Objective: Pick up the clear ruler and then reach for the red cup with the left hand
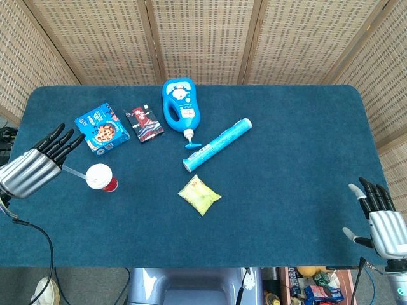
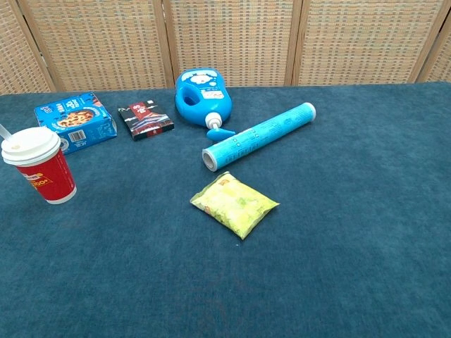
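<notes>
Left hand (image 1: 35, 166) was held at the red cup's (image 1: 101, 177) 9 o'clock, the cup's clear straw pointing toward its outstretched, empty fingers; judged the reaching stage. Right hand (image 1: 380, 216) was parked idle at the table's (image 1: 292, 190) 4 o'clock corner, fingers spread, empty.

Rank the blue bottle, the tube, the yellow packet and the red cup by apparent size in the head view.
1. Tube and blue bottle: longest versus bulkiest, too close to rank.
2. Yellow packet.
3. Red cup, seen from above, so its height is foreshortened.
</notes>
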Action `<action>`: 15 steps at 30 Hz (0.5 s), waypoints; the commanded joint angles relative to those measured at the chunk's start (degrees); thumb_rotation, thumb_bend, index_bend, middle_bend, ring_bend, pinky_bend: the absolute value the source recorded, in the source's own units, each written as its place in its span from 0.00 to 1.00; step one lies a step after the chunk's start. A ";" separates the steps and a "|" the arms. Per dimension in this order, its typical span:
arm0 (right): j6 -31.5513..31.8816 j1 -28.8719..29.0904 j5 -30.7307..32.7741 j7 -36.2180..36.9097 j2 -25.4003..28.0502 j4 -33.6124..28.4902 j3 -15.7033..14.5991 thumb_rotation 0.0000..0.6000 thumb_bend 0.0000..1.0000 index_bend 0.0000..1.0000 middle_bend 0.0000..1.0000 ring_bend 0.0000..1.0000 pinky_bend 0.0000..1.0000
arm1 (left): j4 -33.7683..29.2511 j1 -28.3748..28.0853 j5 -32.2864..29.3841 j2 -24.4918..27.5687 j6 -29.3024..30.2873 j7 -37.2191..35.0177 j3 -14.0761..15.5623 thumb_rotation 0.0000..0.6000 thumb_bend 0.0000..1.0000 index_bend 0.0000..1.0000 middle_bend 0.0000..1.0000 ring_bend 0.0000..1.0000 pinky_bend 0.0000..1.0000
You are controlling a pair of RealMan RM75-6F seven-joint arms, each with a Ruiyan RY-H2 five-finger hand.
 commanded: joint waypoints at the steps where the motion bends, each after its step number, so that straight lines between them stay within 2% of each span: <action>1: -0.05 0.02 0.05 0.07 -0.04 0.09 0.02 1.00 0.00 0.00 0.00 0.00 0.00 | 0.06 -0.12 0.09 -0.17 -0.28 0.23 0.10 1.00 0.38 0.64 0.00 0.00 0.00; 15: -0.07 0.04 0.04 0.20 0.09 0.02 0.03 1.00 0.00 0.00 0.00 0.00 0.00 | 0.80 -0.52 0.18 -1.27 -1.14 0.89 0.39 1.00 0.38 0.64 0.00 0.00 0.00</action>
